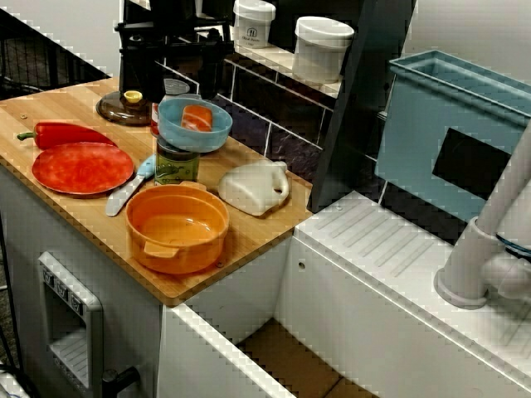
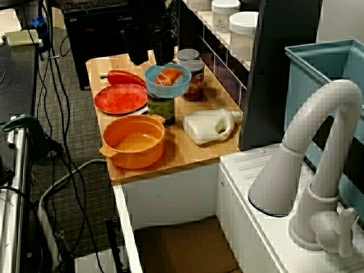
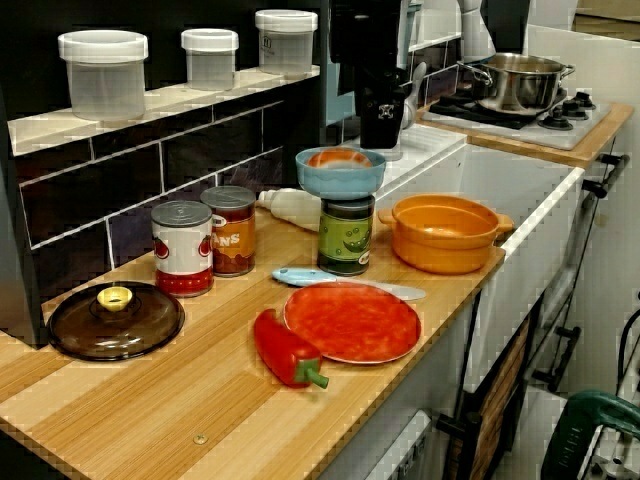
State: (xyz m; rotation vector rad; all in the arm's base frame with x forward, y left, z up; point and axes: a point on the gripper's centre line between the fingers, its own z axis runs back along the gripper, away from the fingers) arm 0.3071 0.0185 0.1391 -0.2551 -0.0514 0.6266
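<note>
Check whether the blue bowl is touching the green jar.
Touching. The low side view shows the blue bowl sitting directly atop the green jar.

The bench is pale striped wood, matt; the orange pot, red plate and blue bowl look smooth glossy plastic; the red-labelled can has a metal rim

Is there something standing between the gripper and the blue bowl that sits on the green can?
Nothing visible does. The gripper hangs above the blue bowl, with only open air between them. An orange piece lies inside the bowl, below its rim.
</note>
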